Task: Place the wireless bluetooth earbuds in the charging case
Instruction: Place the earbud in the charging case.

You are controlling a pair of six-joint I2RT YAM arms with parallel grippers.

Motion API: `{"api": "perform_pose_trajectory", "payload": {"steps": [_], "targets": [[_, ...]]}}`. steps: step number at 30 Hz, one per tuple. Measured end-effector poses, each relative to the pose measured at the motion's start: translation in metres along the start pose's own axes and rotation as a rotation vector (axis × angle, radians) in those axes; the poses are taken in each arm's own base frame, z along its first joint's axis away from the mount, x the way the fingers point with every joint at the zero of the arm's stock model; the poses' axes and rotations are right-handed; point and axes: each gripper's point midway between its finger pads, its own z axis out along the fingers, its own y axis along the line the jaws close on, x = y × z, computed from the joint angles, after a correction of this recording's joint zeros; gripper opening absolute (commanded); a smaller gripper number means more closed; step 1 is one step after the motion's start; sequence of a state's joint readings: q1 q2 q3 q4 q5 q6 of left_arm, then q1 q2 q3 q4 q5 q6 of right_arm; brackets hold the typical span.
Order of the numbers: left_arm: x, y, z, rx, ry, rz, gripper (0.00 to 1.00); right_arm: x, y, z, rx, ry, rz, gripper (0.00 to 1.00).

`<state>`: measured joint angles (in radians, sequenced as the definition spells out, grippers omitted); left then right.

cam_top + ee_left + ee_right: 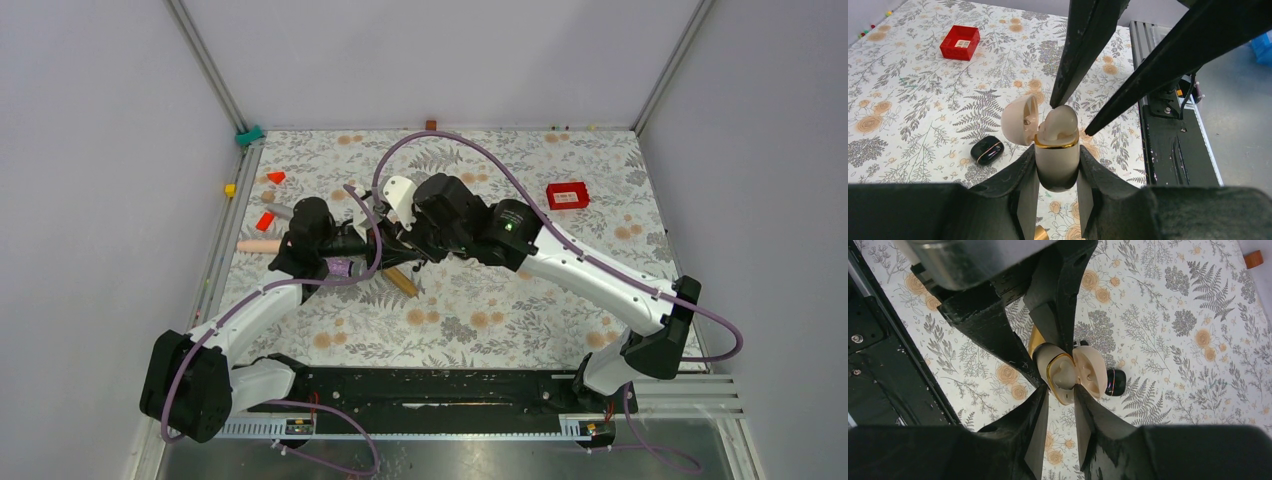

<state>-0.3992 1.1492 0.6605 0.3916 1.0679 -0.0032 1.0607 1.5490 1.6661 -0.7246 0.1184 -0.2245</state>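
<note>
My left gripper (pixel 1058 167) is shut on a cream-pink case (pixel 1057 160) with a gold rim and holds it upright above the table, its hinged lid (pixel 1018 120) swung open. A cream earbud (pixel 1060 122) sticks up out of the case's opening. My right gripper (pixel 1062 389) comes from above, its fingertips (pixel 1054 102) spread on either side of that earbud. A glossy black charging case (pixel 987 150) lies shut on the floral table, also seen in the right wrist view (pixel 1116 382). Black earbuds are partly in view behind the held case. In the top view both grippers (pixel 375 240) meet at mid-table.
A red box (pixel 567 195) sits at the back right. Small red pieces (pixel 265 221), a pink peg (pixel 258 245) and a brown-gold cylinder (pixel 402 282) lie around the grippers. A black rail (pixel 430 390) runs along the near edge.
</note>
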Motion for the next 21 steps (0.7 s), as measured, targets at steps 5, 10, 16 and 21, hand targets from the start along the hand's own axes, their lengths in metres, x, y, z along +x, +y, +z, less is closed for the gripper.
{"api": "perform_pose_trajectory", "payload": {"steps": [5,10,16,21], "targets": [[0.000,0.000,0.000,0.000,0.000,0.000,0.00,-0.001,0.001,0.000,-0.008,-0.003,0.003,0.47],[0.000,0.000,0.000,-0.001,0.000,0.000,0.00,-0.001,0.003,0.000,-0.016,-0.004,-0.005,0.64],[0.000,-0.001,0.000,0.005,-0.001,0.001,0.00,-0.003,0.004,-0.006,-0.033,-0.010,-0.024,0.69],[0.000,-0.010,0.000,0.057,0.000,0.001,0.00,-0.011,0.003,-0.032,-0.051,-0.052,-0.043,0.70]]}}
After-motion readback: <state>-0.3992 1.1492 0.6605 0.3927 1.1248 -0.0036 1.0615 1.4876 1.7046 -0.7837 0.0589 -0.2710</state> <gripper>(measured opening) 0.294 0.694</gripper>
